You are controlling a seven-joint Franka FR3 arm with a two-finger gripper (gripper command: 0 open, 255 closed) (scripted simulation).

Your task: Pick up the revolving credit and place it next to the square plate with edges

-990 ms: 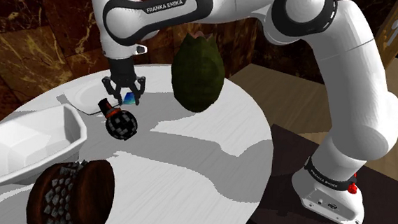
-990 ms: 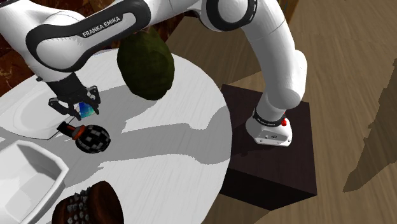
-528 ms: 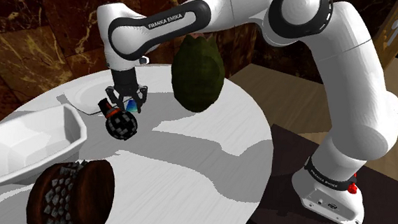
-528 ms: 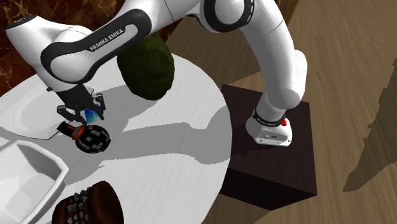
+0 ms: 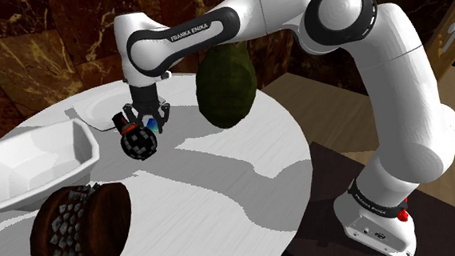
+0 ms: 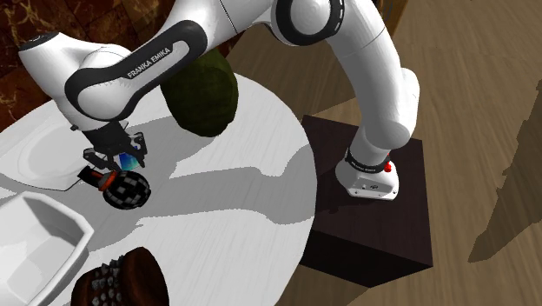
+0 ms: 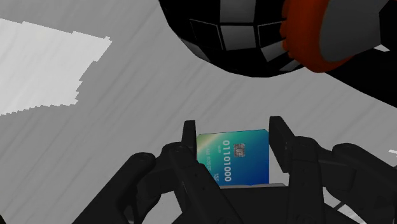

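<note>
Shoulder view, read left to right.

- A deep white dish (image 5: 32, 165) with slanted walls and a matte finish is noted.
- In front of it lies a brown rounded lump (image 5: 81, 220) studded with dark spikes.
- Further back lies the square plate (image 5: 87, 108): white, shallow, with a raised rim, flat on the round white table (image 5: 215, 187).
- Near the plate's right edge the gripper (image 5: 143, 125) hangs low. The card (image 7: 234, 156) is pinched by its side edges between the two fingers. It is thin, stiff and glossy blue-green, and printed with digits and a chip.
- A black faceted ball (image 5: 139, 142) with a red collar sits just in front of the gripper.
- A dark green, rough, egg-shaped body (image 5: 227, 83) stands further right.

Judgement on the placing step:

- The card should be lowered until it meets bare table just beside the rim, not on it.
- The ball should be kept clear of.
- The fingers should be spread only then, since so thin a card is likely to topple flat.
</note>
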